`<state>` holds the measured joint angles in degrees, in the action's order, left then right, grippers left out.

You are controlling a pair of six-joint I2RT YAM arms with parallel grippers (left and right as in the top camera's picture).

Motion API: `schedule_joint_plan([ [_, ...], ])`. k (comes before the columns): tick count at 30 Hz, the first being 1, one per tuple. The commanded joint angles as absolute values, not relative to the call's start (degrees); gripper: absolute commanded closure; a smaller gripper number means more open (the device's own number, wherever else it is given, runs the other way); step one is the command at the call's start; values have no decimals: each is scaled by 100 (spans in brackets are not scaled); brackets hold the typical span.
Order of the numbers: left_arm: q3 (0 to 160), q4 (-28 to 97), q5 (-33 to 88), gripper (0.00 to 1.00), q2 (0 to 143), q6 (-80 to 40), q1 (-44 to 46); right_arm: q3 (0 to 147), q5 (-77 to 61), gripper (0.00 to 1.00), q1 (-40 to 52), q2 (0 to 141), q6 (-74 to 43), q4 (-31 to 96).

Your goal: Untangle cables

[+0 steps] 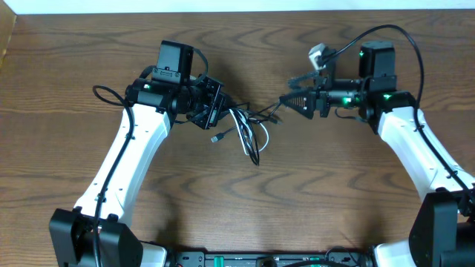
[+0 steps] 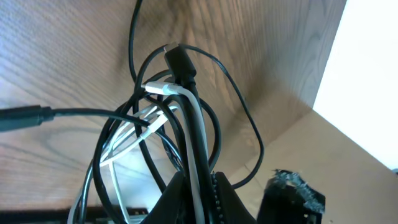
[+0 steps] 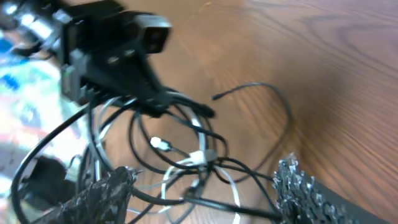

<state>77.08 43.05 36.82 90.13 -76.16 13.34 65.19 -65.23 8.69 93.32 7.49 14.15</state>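
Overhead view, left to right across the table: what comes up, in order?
left gripper → cables → right gripper

Clamped in black jaws at bottom edge: tangled bundle of thin black and white cables (image 2: 191,121), looping above brown wood-grain desk (image 2: 62,43).
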Motion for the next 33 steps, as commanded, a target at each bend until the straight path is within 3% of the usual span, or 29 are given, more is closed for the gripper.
schedule_joint_plan([
  [1,7745,4305,3988,92,9024,-7835,1337,6552,-6923,27,1181,9249,1872,1813],
  [6,7745,4327,3590,93,9024,-8007,1315,6552,-6917,28,1365,9249,3111,2950],
  [14,7745,4324,3527,93,9024,-8200,1332,6552,-6683,31,1455,9249,3148,2764],
  [15,7745,4324,3610,93,9024,-8200,1334,6552,-6514,34,1529,9249,3052,2674],
  [16,7745,4324,3778,93,9024,-8200,1334,6552,-6080,43,1656,9249,2781,2482],
  [20,7745,4327,4099,93,9024,-8191,1345,6552,-4836,55,1949,9251,1697,1835],
  [21,7745,4324,4097,92,9024,-8160,1347,6552,-4718,62,1962,9251,1505,1743],
  [24,7745,4324,4073,93,9024,-7865,1347,6554,-3809,99,1905,9247,266,1520],
  [28,7745,4329,2923,92,9024,-7323,1347,6554,-2519,99,1605,8858,-1208,1896],
  [33,7745,4329,1979,92,9024,-6842,1347,6554,-1553,99,1594,8154,-1286,2856],
])
